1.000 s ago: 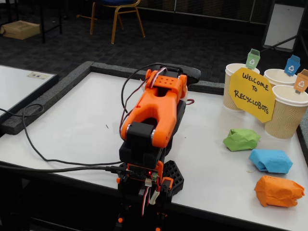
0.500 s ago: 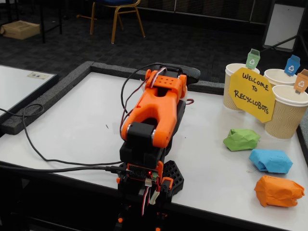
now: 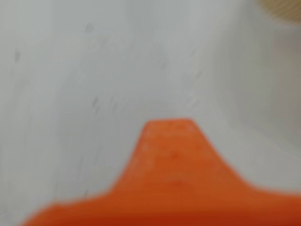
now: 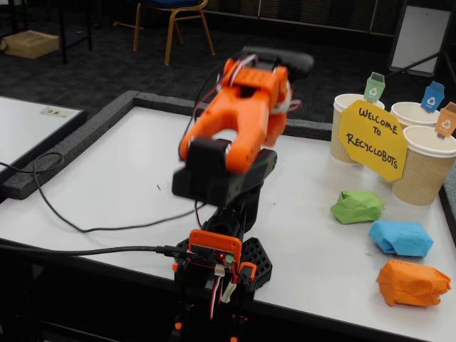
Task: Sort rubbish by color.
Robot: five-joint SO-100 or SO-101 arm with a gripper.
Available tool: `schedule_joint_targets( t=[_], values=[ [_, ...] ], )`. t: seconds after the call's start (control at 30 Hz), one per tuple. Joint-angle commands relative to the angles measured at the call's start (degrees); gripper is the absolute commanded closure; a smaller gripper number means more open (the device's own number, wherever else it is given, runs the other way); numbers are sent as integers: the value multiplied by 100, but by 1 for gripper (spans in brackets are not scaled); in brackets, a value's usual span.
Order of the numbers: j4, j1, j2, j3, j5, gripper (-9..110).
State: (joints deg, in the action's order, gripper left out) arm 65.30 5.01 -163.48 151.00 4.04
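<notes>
Lifted now, the arm (image 4: 235, 142) is above its base; at 3 o'clock lie green wad (image 4: 357, 206), blue wad (image 4: 400, 238), orange wad (image 4: 412, 283); whether the gripper is apart, I cannot tell.

Fixed view: we stand behind the arm's base (image 4: 217, 267), looking forward and down across the white table (image 4: 121, 192) toward chairs beyond. Wrist view: we ride close, aimed down at blurred tabletop (image 3: 117, 61), orange gripper part (image 3: 169, 174) low in frame. Shared: the table surface.
</notes>
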Motion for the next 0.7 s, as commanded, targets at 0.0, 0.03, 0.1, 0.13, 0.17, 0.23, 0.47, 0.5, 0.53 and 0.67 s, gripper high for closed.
schedule_joint_targets(
  t=[0.0, 0.03, 0.1, 0.13, 0.17, 0.23, 0.47, 0.5, 0.53, 0.67],
  values=[
    [70, 396, 396, -1670, 132, 94],
    [167, 448, 483, -1872, 132, 94],
    [316, 598, 668, -2241, 132, 94],
    [378, 686, 765, -2417, 132, 94],
    [448, 782, 853, -2566, 132, 94],
    [606, 984, 1011, -2874, 132, 94],
    [782, 1872, 1213, -3366, 299, 94],
    [782, 2013, 1222, -3384, 299, 94],
    [782, 2162, 1222, -3393, 299, 94],
    [826, 2769, 1222, -3393, 299, 94]
  ],
)
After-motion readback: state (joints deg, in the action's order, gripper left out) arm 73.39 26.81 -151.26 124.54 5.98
